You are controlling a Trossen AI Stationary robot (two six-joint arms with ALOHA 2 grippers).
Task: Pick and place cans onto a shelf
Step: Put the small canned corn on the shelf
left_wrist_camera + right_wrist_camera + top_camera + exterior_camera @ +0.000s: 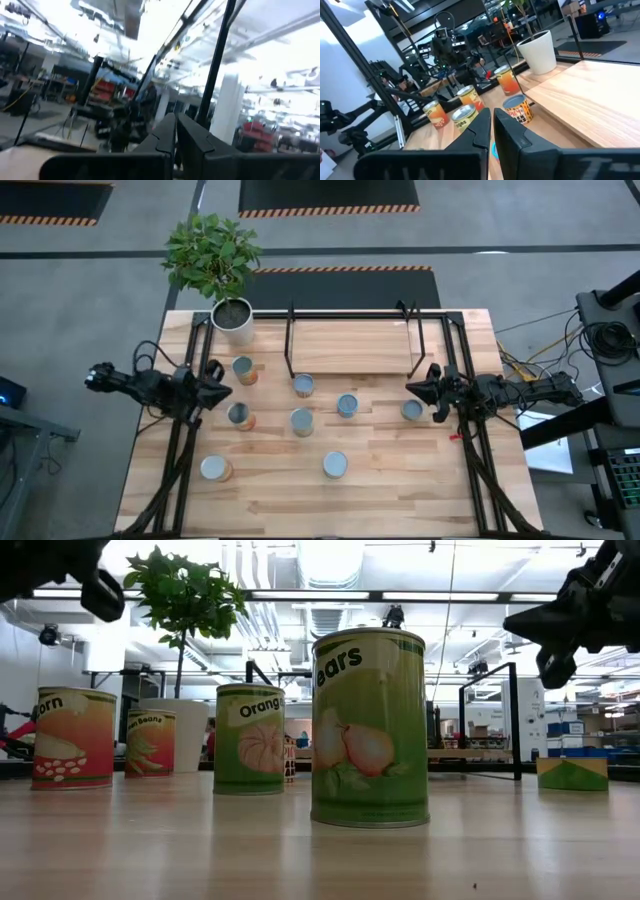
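Low view first: nearest stands the pears can (370, 728), a short rigid cylinder with a green printed label and a ribbed metal rim, upright on the wooden surface (320, 860). Just behind it to the left come the orange can (250, 739), then a corn can (74, 738) and a beans can (150, 743); one more can (572, 773) sits low at the far right. These look like stiff tins, probably moderately heavy if full, with smooth glossy sides that could slip, so I judge the best hold is across the side wall near mid-height, fingers square to the cylinder so it does not tip. From above, eight cans with silvery tops are scattered on the surface, the closest pair (216, 469) and (335, 465) near the front edge, others mid-table, one (304, 386) just at the foot of the shelf (352, 345). The shelf, thin black rods around a light board, stands at the far side and holds no cans yet. Beside it is a white pot with a green plant (232, 318). The left end effector (212, 392) hangs above the left side with fingers nearly together, holding nothing; the right end effector (424, 388) waits at the right beside a can (412, 410), fingers likewise narrow and empty.
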